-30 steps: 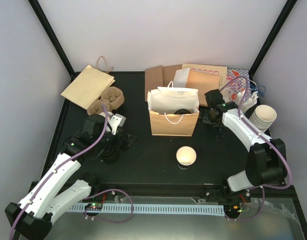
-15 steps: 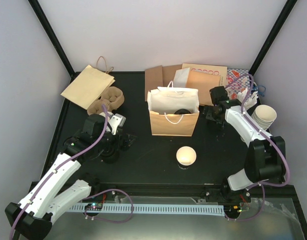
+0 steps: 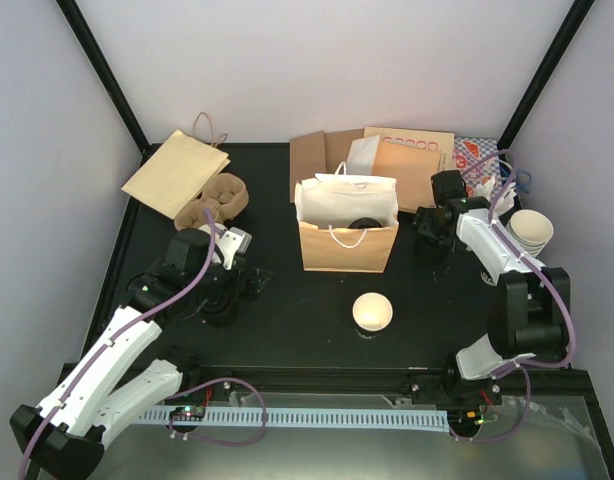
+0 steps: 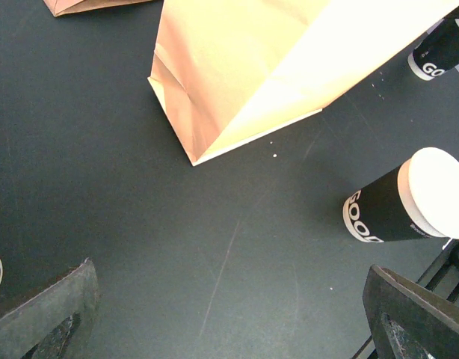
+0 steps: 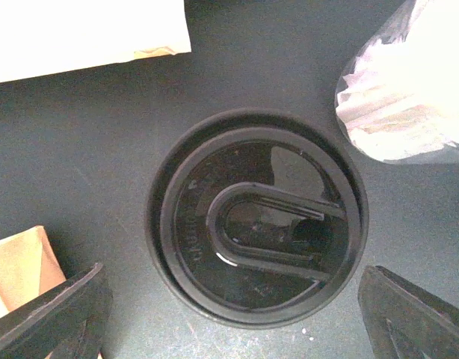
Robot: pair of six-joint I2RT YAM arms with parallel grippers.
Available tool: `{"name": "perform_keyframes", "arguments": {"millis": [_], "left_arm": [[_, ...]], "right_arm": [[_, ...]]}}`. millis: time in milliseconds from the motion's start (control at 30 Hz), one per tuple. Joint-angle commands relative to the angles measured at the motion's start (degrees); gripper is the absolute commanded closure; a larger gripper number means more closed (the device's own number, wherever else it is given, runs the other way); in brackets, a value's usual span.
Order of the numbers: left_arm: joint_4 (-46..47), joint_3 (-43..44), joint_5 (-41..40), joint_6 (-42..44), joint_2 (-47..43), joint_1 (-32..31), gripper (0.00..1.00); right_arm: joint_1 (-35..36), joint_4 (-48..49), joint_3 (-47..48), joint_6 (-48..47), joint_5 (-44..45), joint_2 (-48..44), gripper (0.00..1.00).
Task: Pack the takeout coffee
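Takeout coffee (image 5: 256, 218), round glossy black plastic lid (image 5: 186, 224)

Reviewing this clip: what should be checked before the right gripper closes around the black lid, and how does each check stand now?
1. Right gripper open: ok.
2. Black lid centred between its fingers: ok.
3. Gripper low enough around the lid: cannot tell.
4. Paper bag upright, mouth open: ok.
5. Room inside the bag: cannot tell; something dark sits inside.
6. Left gripper open, apart from the bag: ok.
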Motion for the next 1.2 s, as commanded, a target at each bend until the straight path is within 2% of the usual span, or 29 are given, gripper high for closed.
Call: {"name": "perform_keyframes", "arguments": {"millis": [0, 900, 1167], "left_arm": [[1.36, 0.43, 0.01, -0.20, -0.80, -0.30, 0.01], [1.33, 0.35, -0.21, -0.24, -0.65, -0.28, 0.01], [1.30, 0.37, -0.18, -0.26, -0.74, -0.29, 0.01]], "right_arm": [[-1.38, 1.78, 1.97, 0.13, -0.59, 1.15, 0.08], [-4.19, 4.42, 2.01, 0.29, -1.56, 5.38, 0.13], [-4.19, 4.71, 1.04, 0.02, -0.90, 4.97, 0.18]]}}
